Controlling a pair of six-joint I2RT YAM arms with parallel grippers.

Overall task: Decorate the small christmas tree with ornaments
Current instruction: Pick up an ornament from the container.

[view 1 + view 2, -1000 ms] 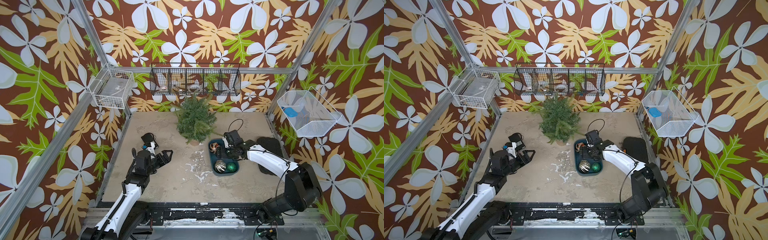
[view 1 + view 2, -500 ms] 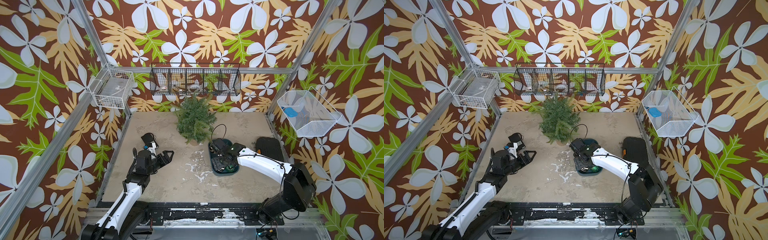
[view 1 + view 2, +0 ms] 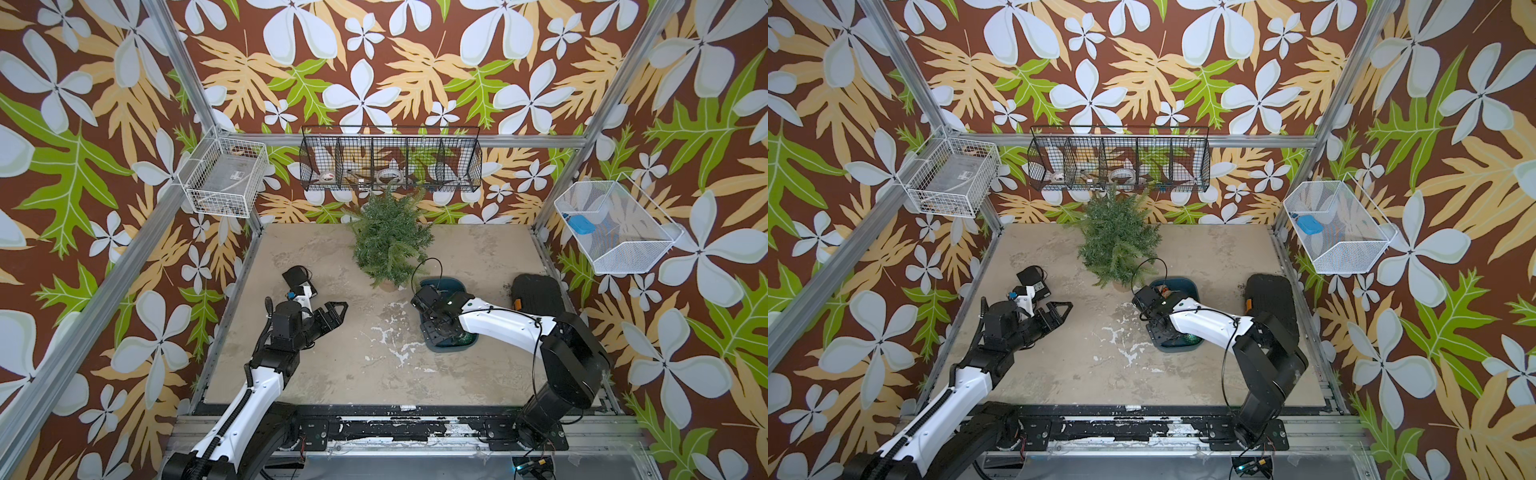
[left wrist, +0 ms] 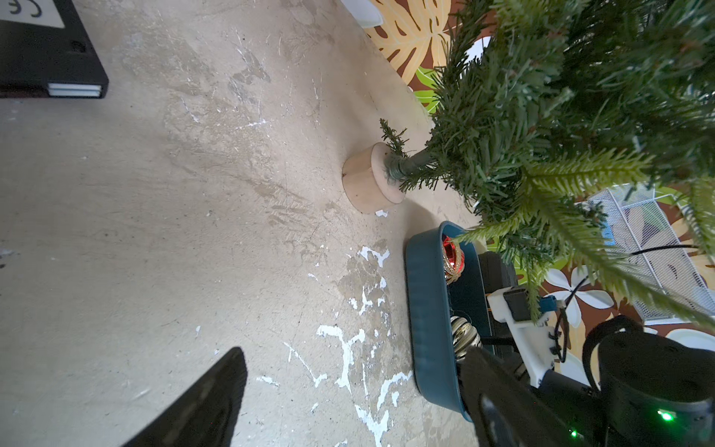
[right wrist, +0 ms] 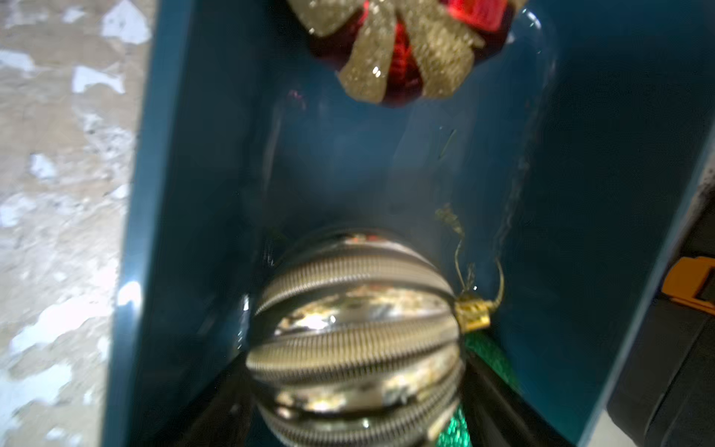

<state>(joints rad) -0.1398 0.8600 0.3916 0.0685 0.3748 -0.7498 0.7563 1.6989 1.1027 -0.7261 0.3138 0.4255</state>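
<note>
The small christmas tree (image 3: 390, 245) (image 3: 1119, 241) stands at the back middle of the table on a tan base (image 4: 367, 182). No ornament hangs on it in these views. The ornaments lie in a teal tray (image 3: 446, 284) (image 5: 185, 193) beside it: a red-and-gold one (image 5: 402, 50) (image 4: 450, 255), a gold-and-white one (image 5: 356, 309) (image 4: 464, 336) and a glittery green one (image 5: 491, 356) (image 3: 461, 338). My right gripper (image 3: 436, 328) (image 5: 354, 371) is down in the tray, open, its jaws on either side of the gold-and-white ornament. My left gripper (image 3: 332, 318) (image 4: 352, 360) hangs open and empty over the left of the table.
A black box (image 3: 297, 276) (image 4: 46, 58) lies behind my left arm. A black case (image 3: 536, 295) lies right of the tray. Wire baskets hang on the back wall (image 3: 390, 162), the left wall (image 3: 224, 183) and the right wall (image 3: 615, 228). White paint flecks mark the tabletop (image 3: 395, 345).
My right gripper has moved from the tray's far end to its near end and now straddles the gold-and-white ornament. The left arm has stayed put.
</note>
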